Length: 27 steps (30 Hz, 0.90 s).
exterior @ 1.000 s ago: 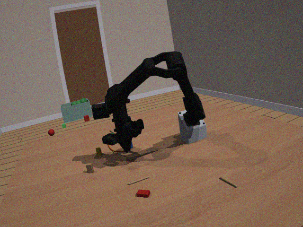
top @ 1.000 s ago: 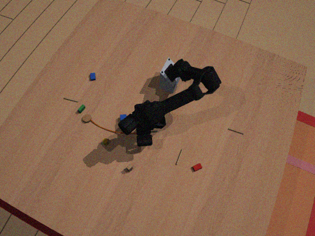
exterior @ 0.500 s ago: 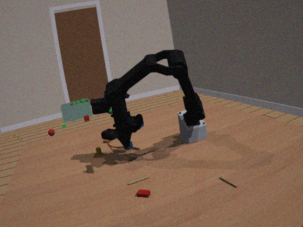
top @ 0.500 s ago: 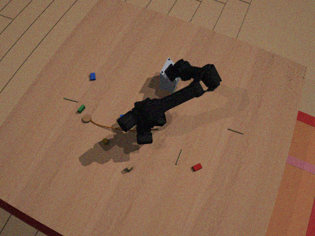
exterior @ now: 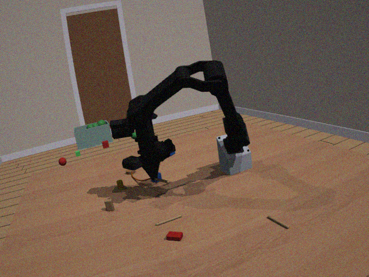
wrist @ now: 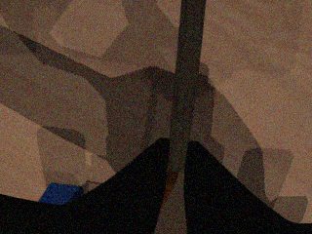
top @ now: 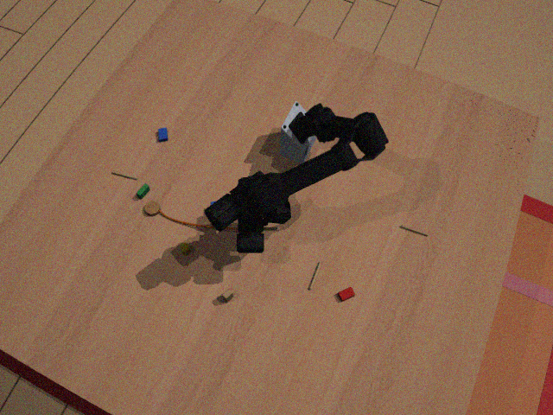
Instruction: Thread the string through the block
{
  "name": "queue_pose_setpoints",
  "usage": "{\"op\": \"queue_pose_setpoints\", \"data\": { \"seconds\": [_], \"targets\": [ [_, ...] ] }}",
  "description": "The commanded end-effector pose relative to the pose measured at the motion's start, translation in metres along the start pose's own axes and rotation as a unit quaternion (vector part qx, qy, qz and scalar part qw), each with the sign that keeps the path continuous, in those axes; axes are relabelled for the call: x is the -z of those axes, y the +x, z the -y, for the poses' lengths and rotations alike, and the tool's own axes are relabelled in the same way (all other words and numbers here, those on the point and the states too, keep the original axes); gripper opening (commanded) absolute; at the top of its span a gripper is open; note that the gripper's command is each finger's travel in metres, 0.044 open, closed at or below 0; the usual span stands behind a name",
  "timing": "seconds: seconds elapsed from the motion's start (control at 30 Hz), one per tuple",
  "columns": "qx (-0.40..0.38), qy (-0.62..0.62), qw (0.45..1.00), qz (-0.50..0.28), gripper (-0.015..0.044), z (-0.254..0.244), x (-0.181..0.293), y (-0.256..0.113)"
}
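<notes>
My gripper [exterior: 154, 179] [wrist: 177, 149] points down at the table and is shut on the thin stick [top: 270, 228] [exterior: 163, 180] [wrist: 190, 58] close to its string end. In the wrist view the stick runs up and away from the fingertips. The orange string [top: 178, 220] [exterior: 139, 179] [wrist: 170, 184] curves back to the round wooden button [top: 151, 208] [exterior: 129, 172]. A small tan block [top: 228, 296] [exterior: 109, 205] stands apart from the gripper; no hole can be made out in it. The arm hides the fingertips in the top view.
A blue block [top: 212, 204] [exterior: 159, 175] [wrist: 60, 194] is close beside the gripper. A yellow piece [top: 185, 248] [exterior: 119, 184] stands near the string. Loose sticks [top: 314, 276] [top: 413, 231] [top: 123, 175], a red block [top: 346, 293] [exterior: 174, 236] and a green piece [top: 143, 191] lie farther out.
</notes>
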<state>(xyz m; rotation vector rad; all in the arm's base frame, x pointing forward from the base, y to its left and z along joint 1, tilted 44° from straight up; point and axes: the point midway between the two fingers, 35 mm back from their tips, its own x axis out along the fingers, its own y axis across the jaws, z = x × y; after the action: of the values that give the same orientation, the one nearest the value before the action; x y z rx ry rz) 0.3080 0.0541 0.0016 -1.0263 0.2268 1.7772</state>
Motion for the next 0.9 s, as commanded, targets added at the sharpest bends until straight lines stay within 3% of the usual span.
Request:
{"op": "queue_pose_setpoints", "data": {
  "seconds": [0.0, 0.43, 0.87],
  "targets": [
    [0.001, 0.055, 0.998, -0.002, 0.0000, 0.003, 0.004, -0.001],
    [0.002, 0.283, 0.959, -0.002, 0.0000, 0.010, 0.016, -0.003],
    [0.003, 0.496, 0.868, -0.001, 0.0000, 0.016, 0.028, -0.005]
  ]
}}
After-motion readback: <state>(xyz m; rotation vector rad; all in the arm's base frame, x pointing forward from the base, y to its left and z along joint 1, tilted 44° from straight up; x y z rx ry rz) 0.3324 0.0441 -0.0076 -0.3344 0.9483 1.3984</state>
